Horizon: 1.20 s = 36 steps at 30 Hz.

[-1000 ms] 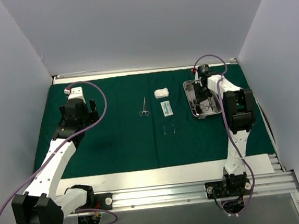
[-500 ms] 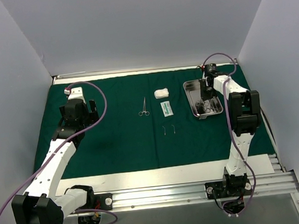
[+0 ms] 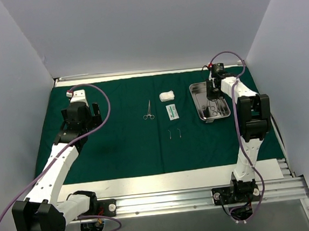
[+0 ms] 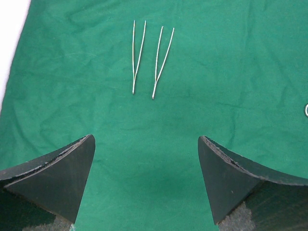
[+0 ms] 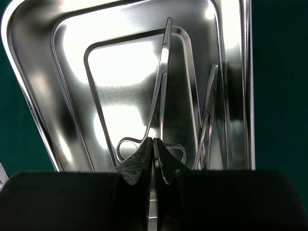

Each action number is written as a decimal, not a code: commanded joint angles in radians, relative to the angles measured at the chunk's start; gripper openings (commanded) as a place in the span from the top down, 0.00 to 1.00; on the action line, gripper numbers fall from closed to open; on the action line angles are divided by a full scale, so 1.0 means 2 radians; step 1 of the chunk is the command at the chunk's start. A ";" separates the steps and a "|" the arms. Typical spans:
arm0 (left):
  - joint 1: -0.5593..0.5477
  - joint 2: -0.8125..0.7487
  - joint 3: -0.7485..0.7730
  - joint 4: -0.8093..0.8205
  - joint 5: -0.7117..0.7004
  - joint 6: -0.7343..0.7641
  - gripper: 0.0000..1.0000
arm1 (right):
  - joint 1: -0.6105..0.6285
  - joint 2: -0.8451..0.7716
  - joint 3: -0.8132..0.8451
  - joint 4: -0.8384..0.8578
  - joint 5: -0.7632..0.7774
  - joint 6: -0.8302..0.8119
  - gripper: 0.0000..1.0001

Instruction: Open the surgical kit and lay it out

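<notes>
The drape lies spread flat, so it serves as the work surface, and part of the kit is already set out on it in a loose row: gauze at the far side, the packet just nearer, scissors to their left, and two tweezers side by side, each apart from its neighbours so it can be picked up on its own. The tray sits on the drape's far right with tools in it, so the layout is, by my judgement, well along but not finished. The right gripper hangs low over the tray with its fingers pressed together, the tips right at the ring handles of a clamp that lies lengthwise along the tray floor; I cannot tell whether the tips pinch the handle or only touch it. The handle end is likely chosen because it gives more to hold than the thin shaft. A slimmer tool lies against the tray's right wall. The left gripper hovers with its fingers spread wide and nothing between them, well apart from the tray and facing the tweezers, probably parked out of the way.
</notes>
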 commanded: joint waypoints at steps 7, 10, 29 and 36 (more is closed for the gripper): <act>-0.001 -0.011 0.005 0.012 0.002 -0.003 0.03 | 0.000 -0.006 -0.001 -0.022 0.025 0.036 0.95; -0.002 -0.010 0.005 0.012 0.003 -0.002 0.03 | 0.004 -0.002 0.005 -0.033 0.027 0.051 0.82; -0.001 -0.013 0.004 0.011 0.002 -0.002 0.03 | 0.040 0.072 0.073 -0.086 0.101 0.117 0.82; -0.003 -0.014 0.005 0.011 0.002 -0.003 0.03 | 0.040 0.077 0.076 -0.089 0.102 0.118 0.83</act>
